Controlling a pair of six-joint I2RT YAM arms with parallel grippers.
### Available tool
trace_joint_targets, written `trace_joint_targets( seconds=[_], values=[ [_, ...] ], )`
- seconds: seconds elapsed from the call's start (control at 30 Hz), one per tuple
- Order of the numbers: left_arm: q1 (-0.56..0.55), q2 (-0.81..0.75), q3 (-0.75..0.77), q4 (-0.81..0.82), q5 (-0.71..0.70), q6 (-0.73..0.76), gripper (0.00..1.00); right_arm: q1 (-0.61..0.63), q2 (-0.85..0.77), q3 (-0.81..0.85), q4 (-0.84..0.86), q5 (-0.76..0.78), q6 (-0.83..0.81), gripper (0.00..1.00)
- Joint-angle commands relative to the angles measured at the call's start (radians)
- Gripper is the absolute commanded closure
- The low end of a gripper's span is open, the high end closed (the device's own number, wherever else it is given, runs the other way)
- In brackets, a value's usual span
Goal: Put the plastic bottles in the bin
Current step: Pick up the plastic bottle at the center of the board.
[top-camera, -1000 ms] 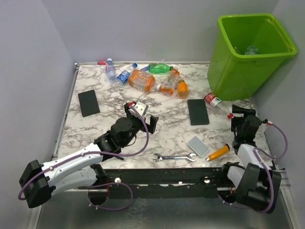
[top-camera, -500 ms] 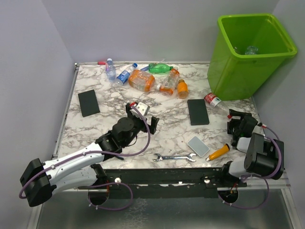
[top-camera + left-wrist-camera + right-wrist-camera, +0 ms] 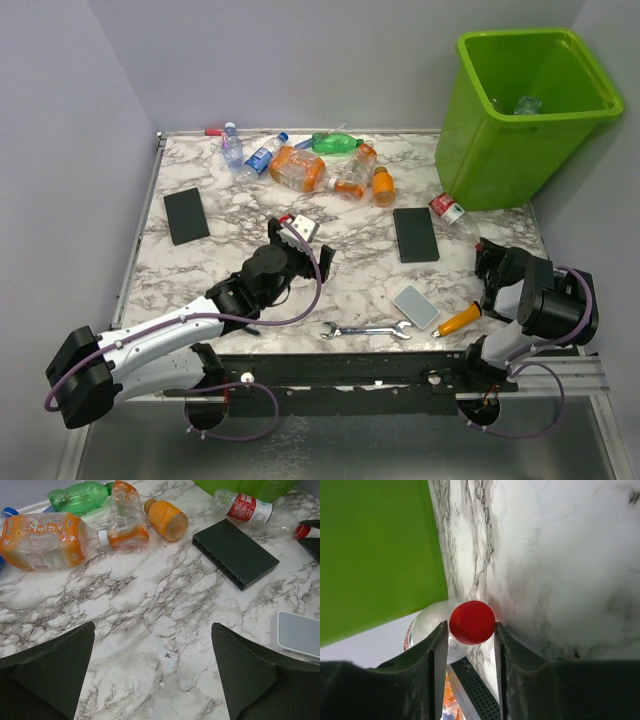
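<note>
At the far right corner of the marble table (image 3: 370, 275), at the foot of the lime-green bin (image 3: 500, 150): one clear red-capped bottle (image 3: 455, 214), lying on its side, cap end toward the arms, body just beside the bin wall. Right gripper (image 3: 470, 626): jaws set to the width of the cap and meeting it on both sides as far as the wrist view shows; firmness of hold not determinable. Left gripper (image 3: 153, 630): spread wide, holding nothing, poised over bare marble mid-table. Other stock: a cluster of plastic bottles (image 3: 320, 165) along the far edge, well apart from the bin; one clear bottle (image 3: 527, 103) inside it. Hazards, as judged: the hold is on the cap alone, so the long body may hang and swing on lifting and twist out of the pads. The body may strike the bin wall on the way up, since the rim stands far above the table. A light, crushed bottle could glance off the rim and fall outside. The right arm lies near the orange-handled screwdriver (image 3: 458, 320) and could sweep it. Markings: red label (image 3: 245, 507) with white print, too small to read; large orange bottle (image 3: 37, 540) with orange-and-white label, print illegible; blue-labelled bottle (image 3: 260, 158), illegible. No brand name readable anywhere.
</note>
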Motion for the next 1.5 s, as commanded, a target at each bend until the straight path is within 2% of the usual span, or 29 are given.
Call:
trace_joint_targets(
  seconds=[0.0,0.2,0.33,0.43,0.6,0.73,0.8,0.9,0.97,1.03,1.1,1.17,1.2,1.33,1.47],
  values=[
    [-0.006,0.004,0.024,0.006,-0.005,0.009,0.01,-0.009,0.001,-0.016,0.021,0.048,0.006,0.66],
    [-0.006,0.003,0.025,0.006,0.001,0.006,0.01,-0.008,-0.068,-0.02,-0.003,0.043,-0.002,0.81],
    [-0.006,-0.006,0.023,0.006,0.003,0.005,0.01,-0.008,-0.158,-0.014,-0.029,0.024,-0.029,0.97],
    [-0.007,-0.014,0.022,0.006,0.003,0.004,0.01,-0.008,-0.26,0.01,-0.106,-0.001,-0.076,1.0],
    [-0.009,-0.039,0.025,0.006,-0.031,-0.002,0.01,0.018,-0.472,0.163,-0.437,-0.127,-0.291,1.0],
    [-0.008,-0.105,0.008,0.033,-0.144,0.01,0.01,0.056,-0.587,0.233,-0.586,-0.304,-0.424,1.0],
    [-0.008,-0.152,-0.011,0.062,-0.2,0.02,0.01,0.11,-0.626,0.34,-0.778,-0.35,-0.563,1.0],
    [-0.008,-0.222,-0.025,0.104,-0.213,0.041,0.01,0.277,-0.67,0.507,-1.037,-0.319,-0.79,1.0],
    [-0.008,-0.236,-0.001,0.101,-0.152,0.09,0.01,0.359,-0.67,0.597,-1.176,-0.351,-0.873,1.0],
    [-0.007,-0.236,0.05,0.057,-0.019,0.16,0.01,0.393,-0.662,0.674,-1.275,-0.415,-0.929,1.0],
    [-0.008,-0.229,0.117,-0.035,0.195,0.232,0.01,0.436,-0.645,0.77,-1.385,-0.445,-0.999,1.0],
    [-0.007,-0.211,0.184,-0.151,0.501,0.279,0.01,0.486,-0.623,0.866,-1.491,-0.454,-1.084,1.0],
    [-0.007,-0.201,0.215,-0.194,0.6,0.287,0.01,0.517,-0.611,0.913,-1.54,-0.458,-1.126,1.0],
    [-0.006,-0.13,0.328,-0.328,0.792,0.247,0.01,0.671,-0.572,1.035,-1.63,-0.463,-1.196,1.0],
    [0.009,0.008,0.438,-0.452,0.903,0.219,0.01,0.867,-0.551,1.092,-1.62,-0.353,-1.231,1.0]
  ],
)
